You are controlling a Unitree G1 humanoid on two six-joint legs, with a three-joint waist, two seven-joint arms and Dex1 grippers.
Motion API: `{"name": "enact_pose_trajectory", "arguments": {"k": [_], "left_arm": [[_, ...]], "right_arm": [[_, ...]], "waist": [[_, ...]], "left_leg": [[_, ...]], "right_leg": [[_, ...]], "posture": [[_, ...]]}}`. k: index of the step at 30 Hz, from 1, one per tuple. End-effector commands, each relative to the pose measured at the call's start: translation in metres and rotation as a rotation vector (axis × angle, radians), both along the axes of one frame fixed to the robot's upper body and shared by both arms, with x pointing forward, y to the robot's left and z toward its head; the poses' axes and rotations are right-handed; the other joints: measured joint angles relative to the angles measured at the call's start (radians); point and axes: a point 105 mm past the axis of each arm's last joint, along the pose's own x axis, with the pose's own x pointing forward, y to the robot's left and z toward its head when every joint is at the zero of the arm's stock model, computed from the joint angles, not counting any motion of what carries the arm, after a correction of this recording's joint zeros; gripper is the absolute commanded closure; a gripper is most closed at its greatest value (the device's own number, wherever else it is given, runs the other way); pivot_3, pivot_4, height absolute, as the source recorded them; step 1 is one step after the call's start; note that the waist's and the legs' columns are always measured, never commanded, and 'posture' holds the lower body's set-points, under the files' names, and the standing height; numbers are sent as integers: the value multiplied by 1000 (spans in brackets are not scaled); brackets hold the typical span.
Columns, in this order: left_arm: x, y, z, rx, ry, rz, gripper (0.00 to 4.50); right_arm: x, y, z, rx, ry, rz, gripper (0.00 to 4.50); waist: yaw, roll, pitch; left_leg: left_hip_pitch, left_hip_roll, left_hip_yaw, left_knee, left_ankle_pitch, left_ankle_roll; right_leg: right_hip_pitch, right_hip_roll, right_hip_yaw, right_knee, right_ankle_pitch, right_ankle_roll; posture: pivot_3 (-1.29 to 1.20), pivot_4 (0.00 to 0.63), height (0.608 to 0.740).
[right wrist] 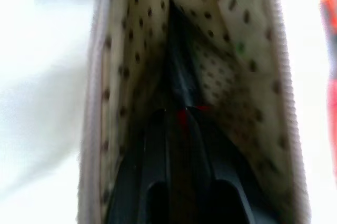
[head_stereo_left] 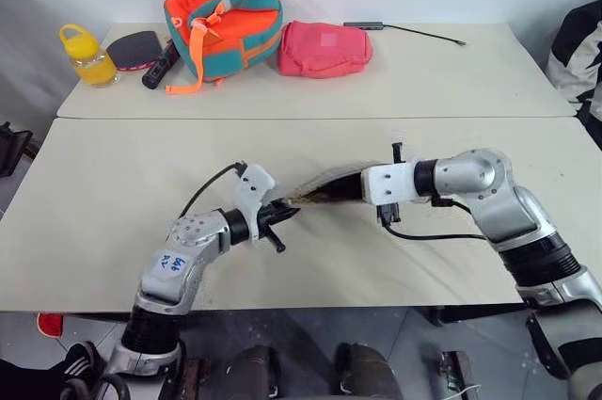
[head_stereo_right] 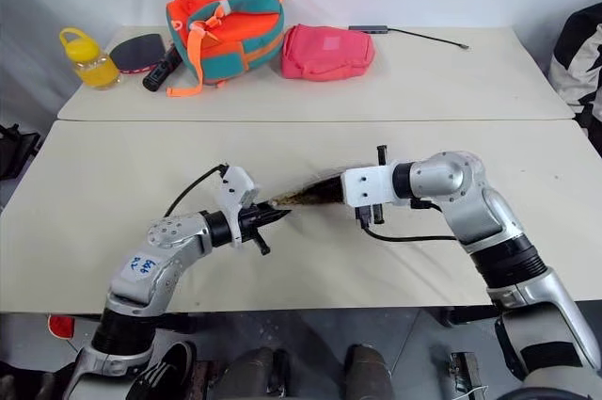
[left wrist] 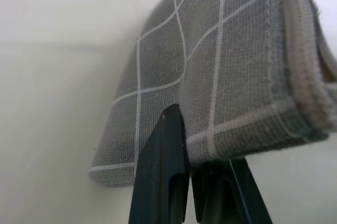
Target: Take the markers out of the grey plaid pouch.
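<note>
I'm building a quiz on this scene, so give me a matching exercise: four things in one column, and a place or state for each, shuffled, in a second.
Things:
1. grey plaid pouch
2. pink pouch
3. yellow bottle
4. backpack

Places or states:
A. far table, at its left end
B. held up between the two grippers
C. far table, just right of the backpack
D. far table, between the paddle and the pink pouch

Pairs: 1-B, 2-C, 3-A, 4-D

Near table (head_stereo_left: 113, 231) open; backpack (head_stereo_left: 226, 25), pink pouch (head_stereo_left: 324, 49), bottle (head_stereo_left: 87, 56) along far edge.
</note>
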Motion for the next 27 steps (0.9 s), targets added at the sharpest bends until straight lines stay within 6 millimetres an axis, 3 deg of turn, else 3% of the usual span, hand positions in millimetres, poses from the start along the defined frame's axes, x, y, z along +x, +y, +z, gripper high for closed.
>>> {"name": "enact_pose_trajectory", "arguments": {"k": [1,3,6,9,14,16,22,27], "left_arm": [[-22,-19,18,-89,72,-161,4500],[-22,-25,32,-173,92,-183,4500],[-19,-30,41,-249,169,-198,4500],[-9,-27,27,-227,211,-149,4500],[-2,-24,2,-230,294,-128,4500],[4,-21,-5,-179,254,-102,4500],[10,-21,2,-225,255,-98,4500],[-12,-30,7,-238,296,-227,4500]], "right_arm": [[-13,-4,28,16,86,55,3905],[-21,-3,33,0,165,82,3905],[-21,-4,19,-74,215,73,3905],[-18,-5,-3,-125,239,55,3905],[-7,-2,-20,-130,234,26,3905],[-4,-1,-19,-134,220,25,3905],[4,0,-7,-133,155,23,3905],[5,1,12,-150,84,43,3905]], "waist": [[0,0,0],[2,0,0],[2,0,0],[1,0,0],[1,0,0],[0,0,0],[0,0,0],[-1,0,0]], "left_leg": [[1,0,-1,0,0,0],[0,0,-2,0,0,0],[0,0,-4,2,0,0],[3,0,-7,3,0,0],[4,0,-7,3,0,-1],[4,1,-7,4,0,-1],[3,1,-7,8,-1,-1],[3,2,-7,8,-1,-2]], "right_leg": [[1,0,0,0,0,0],[2,1,-1,0,0,0],[5,1,-3,-3,0,0],[11,1,-5,-5,0,0],[11,2,-5,-5,0,0],[12,3,-4,-5,0,0],[13,3,-3,-5,0,0],[12,3,-3,-5,0,0]], "posture": [[0,150,740],[0,150,740],[0,150,740],[0,150,740],[0,150,740],[0,150,740],[0,150,740],[0,150,740]]}}
